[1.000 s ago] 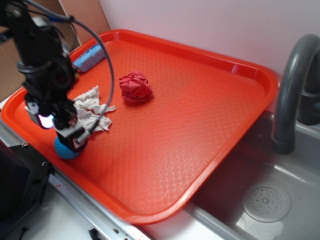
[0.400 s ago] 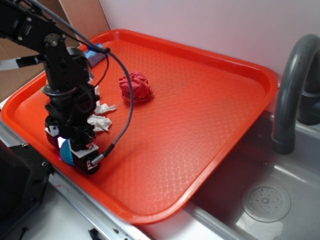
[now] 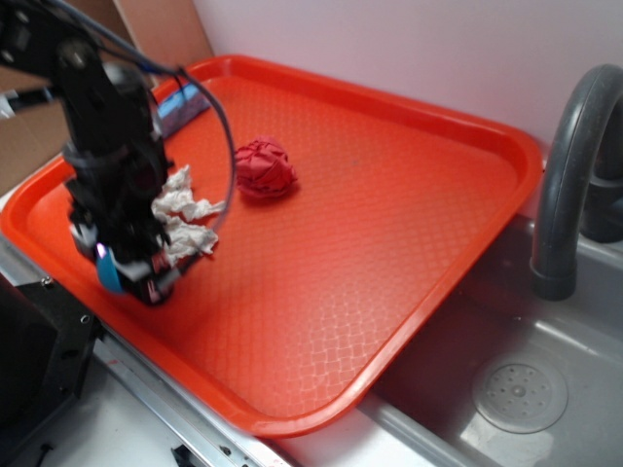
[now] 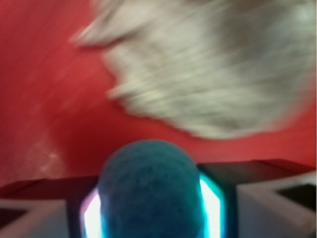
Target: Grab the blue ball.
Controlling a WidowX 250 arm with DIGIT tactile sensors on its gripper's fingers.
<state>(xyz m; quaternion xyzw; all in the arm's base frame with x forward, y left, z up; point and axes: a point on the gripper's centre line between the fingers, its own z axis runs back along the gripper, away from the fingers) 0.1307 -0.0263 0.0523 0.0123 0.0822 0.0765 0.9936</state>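
Pincer [image 3: 131, 277] clamped on blue ball [image 4: 151, 191]; wrist shows upper part of ball, exterior only sliver over tray [image 3: 389, 195].

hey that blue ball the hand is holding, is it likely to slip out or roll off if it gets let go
The blue ball looks fuzzy and soft, so it probably grips well between the fingers of the hand and gives a little. It is likely light. Being round, it would probably roll on the tray if released.

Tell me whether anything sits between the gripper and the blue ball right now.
Nothing visible does. The blue ball already sits between the gripper fingers. The white crumpled cloth lies beside them on the tray, not between.
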